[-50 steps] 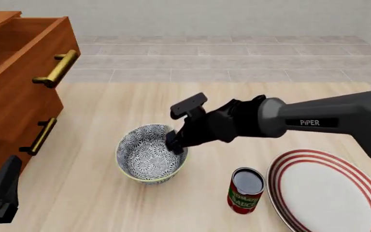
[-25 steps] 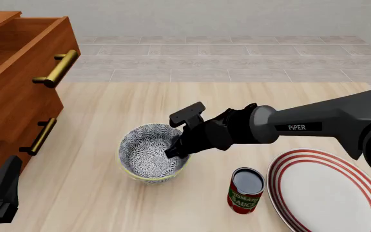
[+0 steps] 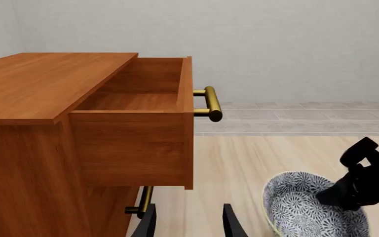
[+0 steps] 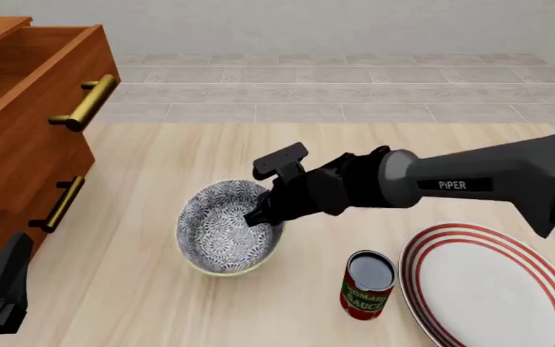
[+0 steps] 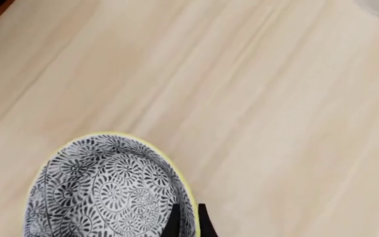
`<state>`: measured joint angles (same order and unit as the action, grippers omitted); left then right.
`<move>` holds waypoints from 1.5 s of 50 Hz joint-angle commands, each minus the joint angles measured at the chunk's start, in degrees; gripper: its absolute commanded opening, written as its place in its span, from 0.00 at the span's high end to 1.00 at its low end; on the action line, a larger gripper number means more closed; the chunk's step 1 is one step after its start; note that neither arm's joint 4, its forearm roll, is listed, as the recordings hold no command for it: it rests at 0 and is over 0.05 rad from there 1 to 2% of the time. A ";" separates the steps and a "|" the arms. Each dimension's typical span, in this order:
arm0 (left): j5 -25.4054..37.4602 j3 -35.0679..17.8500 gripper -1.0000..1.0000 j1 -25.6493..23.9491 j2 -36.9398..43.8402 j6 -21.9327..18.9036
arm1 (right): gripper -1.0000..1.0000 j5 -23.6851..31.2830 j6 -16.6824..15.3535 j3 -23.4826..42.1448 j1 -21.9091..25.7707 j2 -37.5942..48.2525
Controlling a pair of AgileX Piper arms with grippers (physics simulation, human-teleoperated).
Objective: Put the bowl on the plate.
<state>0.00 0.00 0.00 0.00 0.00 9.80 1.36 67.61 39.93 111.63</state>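
Front view: right gripper (image 4: 263,215), fingers pinching the rim of the grey-and-white floral deep bowl (image 4: 222,228) mid-counter, with the red-ringed white plate (image 4: 494,288) at the counter's right near corner; left gripper (image 3: 188,222) idling, fingers apart.

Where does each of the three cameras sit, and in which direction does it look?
Front view: fixed above and behind the arms, looking forward and down at the table; the right arm shows.
Left wrist view: behind the left gripper, facing the drawer cabinet.
Right wrist view: behind the right gripper, looking down at its fingers pinching the rim.
All three share the bowl.
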 commanded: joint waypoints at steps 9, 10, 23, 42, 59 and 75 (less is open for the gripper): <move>0.00 0.00 0.00 0.00 0.00 0.00 | 1.00 3.31 -0.13 3.72 -1.23 -3.62; 0.00 0.00 0.00 0.00 0.00 0.00 | 1.00 3.31 -0.13 3.72 -1.23 -3.62; 0.00 0.00 0.00 0.00 0.00 0.00 | 1.00 5.50 -1.11 5.37 -1.92 -7.20; 0.00 0.00 0.00 0.00 0.00 0.00 | 1.00 6.85 -2.45 4.12 -7.87 -13.35; 0.00 0.00 0.00 0.00 0.00 0.00 | 1.00 6.73 -2.74 -4.83 -15.89 -24.49; 0.00 0.00 0.00 0.00 0.00 0.00 | 1.00 7.66 -3.15 -14.11 -24.17 -36.21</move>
<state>0.00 0.00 0.00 0.00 0.00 17.01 -1.83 58.54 20.50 82.24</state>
